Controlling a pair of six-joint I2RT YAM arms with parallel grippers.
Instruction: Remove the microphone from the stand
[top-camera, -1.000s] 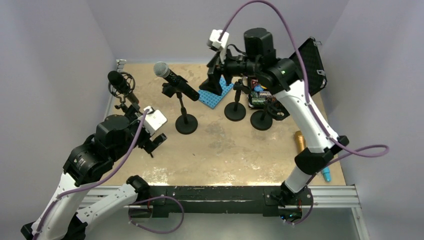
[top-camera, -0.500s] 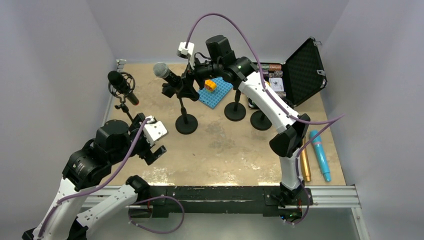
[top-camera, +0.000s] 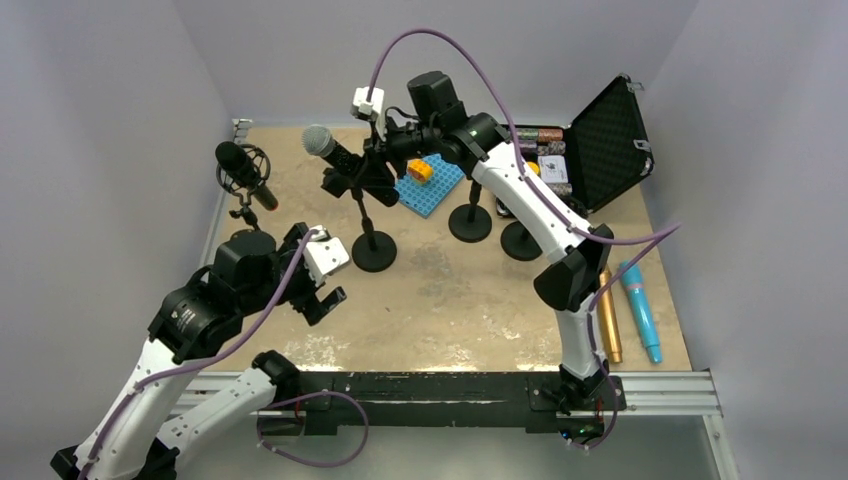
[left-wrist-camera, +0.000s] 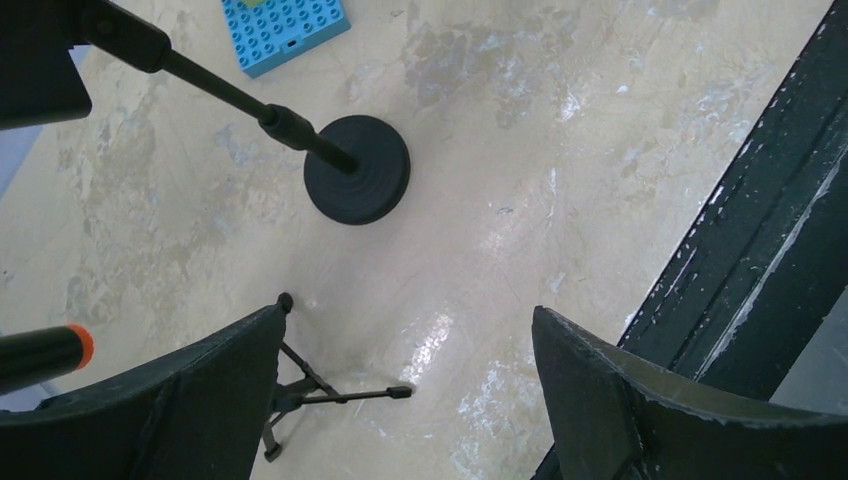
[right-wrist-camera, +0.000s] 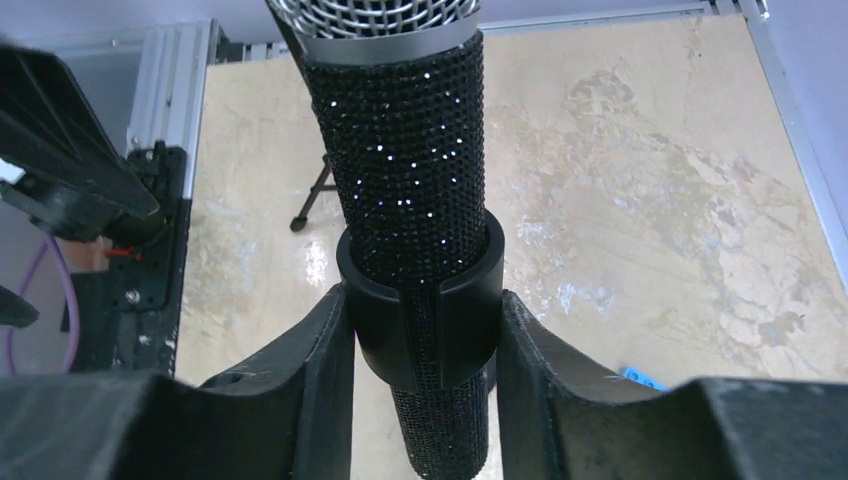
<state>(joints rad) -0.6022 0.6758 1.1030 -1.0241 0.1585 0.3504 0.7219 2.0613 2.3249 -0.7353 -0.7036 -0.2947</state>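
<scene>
1. Top view: high and behind, looking down on the whole tabletop (top-camera: 450, 290).
2. Left wrist: looks down, near the stand (left-wrist-camera: 357, 183), also seen from the top.
3. Right wrist: very close to the microphone (right-wrist-camera: 410, 150), facing the tabletop.

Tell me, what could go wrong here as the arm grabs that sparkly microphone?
The right end effector pinches the clip, not just the microphone, so pulling may lift or tip the whole stand. The left end effector hangs open, away from it, so nothing steadies it.

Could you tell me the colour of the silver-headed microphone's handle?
The microphone handle is black with glittering studs, clearest in the right wrist view.
</scene>
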